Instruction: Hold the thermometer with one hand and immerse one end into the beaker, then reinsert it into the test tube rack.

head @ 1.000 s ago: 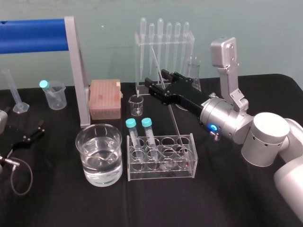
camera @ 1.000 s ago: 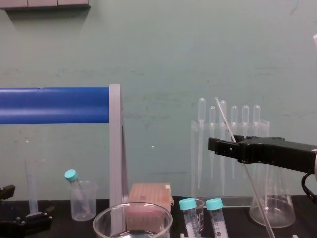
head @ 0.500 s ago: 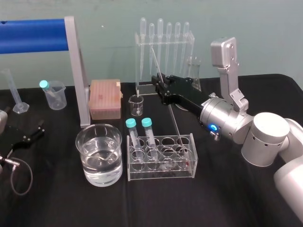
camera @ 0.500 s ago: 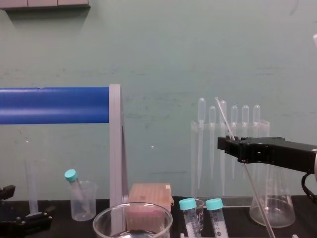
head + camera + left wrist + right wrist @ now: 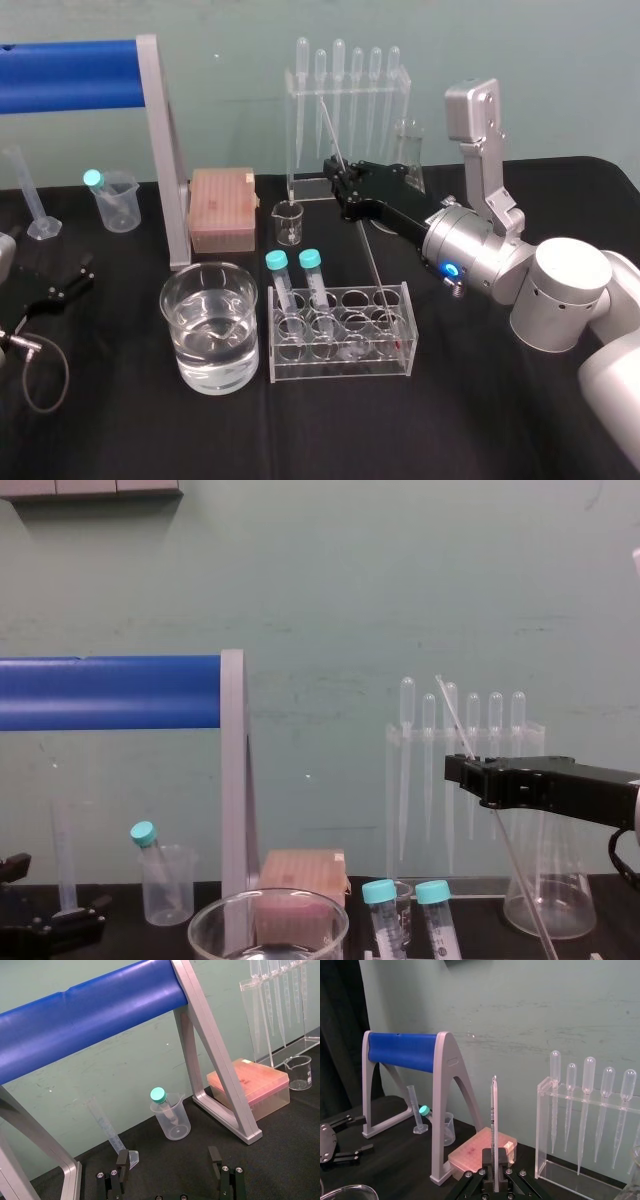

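Note:
The thermometer (image 5: 372, 262) is a thin glass rod leaning in the clear test tube rack (image 5: 340, 372), its top rising past the pipettes. My right gripper (image 5: 336, 173) reaches in from the right, shut on the rod's upper part. The right wrist view shows the thermometer (image 5: 493, 1120) standing straight up out of the closed gripper (image 5: 495, 1174). In the chest view the gripper (image 5: 462, 772) clamps the slanted thermometer (image 5: 453, 720). The wide glass beaker (image 5: 176, 300), about half full of water, stands just left of the rack. My left gripper (image 5: 70, 280) rests open on the table at far left, with its fingers (image 5: 122, 1164) spread.
Two teal-capped tubes (image 5: 312, 275) stand in the rack's left end. Behind are a pipette stand (image 5: 345, 110), a small glass beaker (image 5: 288, 222), a pink tip box (image 5: 222, 208), a conical flask (image 5: 410, 150) and a blue roll stand (image 5: 150, 130). A plastic beaker (image 5: 115, 200) sits far left.
My right gripper's fingers have closed from open around the thermometer to shut on it. The arm and the rod have hardly moved.

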